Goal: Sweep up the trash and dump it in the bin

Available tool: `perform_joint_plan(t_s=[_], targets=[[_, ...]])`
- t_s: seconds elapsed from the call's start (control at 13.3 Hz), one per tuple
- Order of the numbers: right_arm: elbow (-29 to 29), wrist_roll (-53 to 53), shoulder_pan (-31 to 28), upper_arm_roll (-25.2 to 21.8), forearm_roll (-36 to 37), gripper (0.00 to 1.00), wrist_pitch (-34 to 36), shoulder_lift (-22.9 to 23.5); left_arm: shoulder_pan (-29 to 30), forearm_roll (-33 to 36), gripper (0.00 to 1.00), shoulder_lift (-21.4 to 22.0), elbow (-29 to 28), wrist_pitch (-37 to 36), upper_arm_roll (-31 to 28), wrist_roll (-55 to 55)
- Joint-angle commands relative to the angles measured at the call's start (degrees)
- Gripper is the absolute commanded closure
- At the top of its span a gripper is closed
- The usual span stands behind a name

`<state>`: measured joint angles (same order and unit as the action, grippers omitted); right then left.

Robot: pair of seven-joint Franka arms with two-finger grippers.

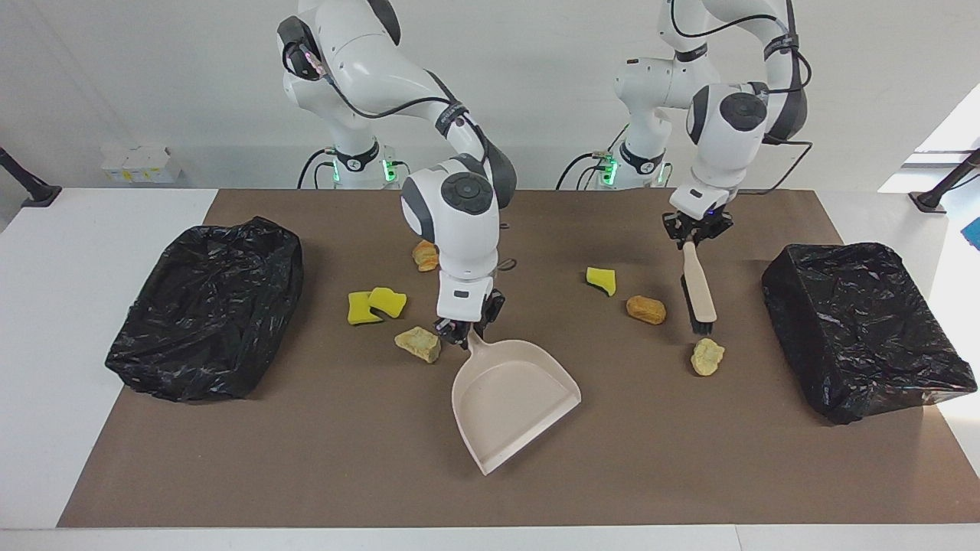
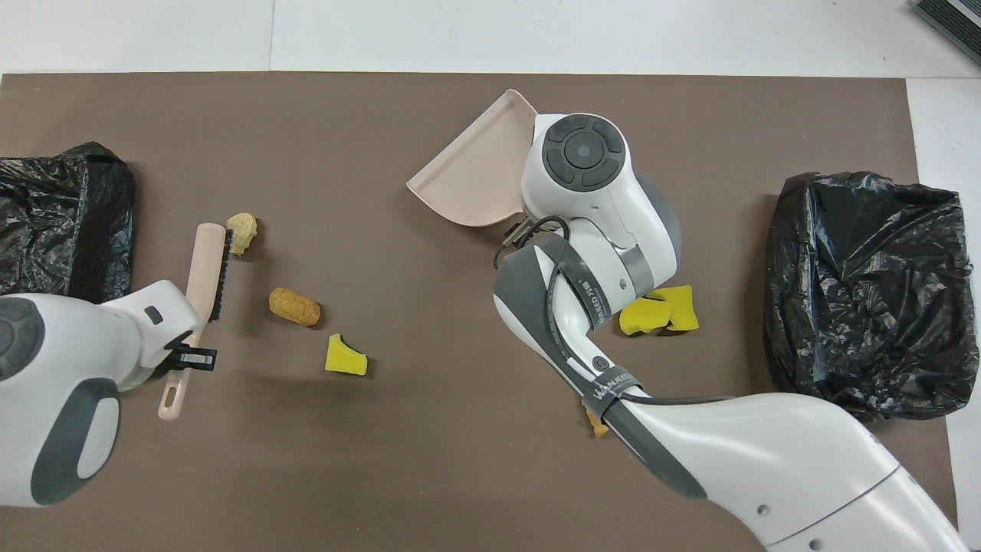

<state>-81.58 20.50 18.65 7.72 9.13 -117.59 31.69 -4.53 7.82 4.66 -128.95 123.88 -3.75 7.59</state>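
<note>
Left hand [image 1: 695, 236] clamped on brush [image 1: 698, 287], right hand [image 1: 462, 330] gripping dustpan [image 1: 511, 398], "WANJEED" arm strap [image 2: 611, 383]

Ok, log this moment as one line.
left gripper: shut on brush, by pale lump | right gripper: shut on dustpan | bins: no trash seen

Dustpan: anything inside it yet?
The dustpan, held by the right gripper, shows a bare pink floor in the facing view. From overhead the right arm covers its handle end.
</note>
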Motion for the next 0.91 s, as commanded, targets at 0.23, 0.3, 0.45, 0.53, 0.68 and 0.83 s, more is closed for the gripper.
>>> perform_joint_plan(t_s=[0.23, 0.3, 0.45, 0.53, 0.68, 0.83], targets=[[-0.9, 18.8, -3.4, 0.6, 3.3, 1.00, -0.1, -1.0, 4.0, -0.1, 1.00, -8.3, 6.5, 0.6, 0.9, 7.3], [-0.9, 19.3, -3.3, 0.6, 5.0, 1.00, 0.3, -1.0, 3.5, -0.4, 1.00, -7.9, 5.6, 0.1, 1.1, 7.3], [-0.9, 21.1, -2.7, 0.7, 6.9, 1.00, 2.5, -1.2, 1.0, -1.7, 1.00, -6.9, 3.8, -1.4, 1.5, 7.2], [-0.9, 23.2, -2.6, 0.7, 7.0, 1.00, 3.4, -1.2, -0.8, -3.2, 1.00, -6.3, 3.0, -2.0, 1.4, 7.0], [-1.4, 29.7, -2.5, 0.8, 6.8, 1.00, 3.5, -1.4, -3.9, -7.1, 1.00, -5.4, 1.3, -1.9, 1.4, 6.3], [-2.0, 34.8, -2.5, 0.9, 6.7, 1.00, 3.6, -1.6, -7.3, -9.3, 1.00, -4.5, 0.4, -2.0, 1.4, 3.7]])
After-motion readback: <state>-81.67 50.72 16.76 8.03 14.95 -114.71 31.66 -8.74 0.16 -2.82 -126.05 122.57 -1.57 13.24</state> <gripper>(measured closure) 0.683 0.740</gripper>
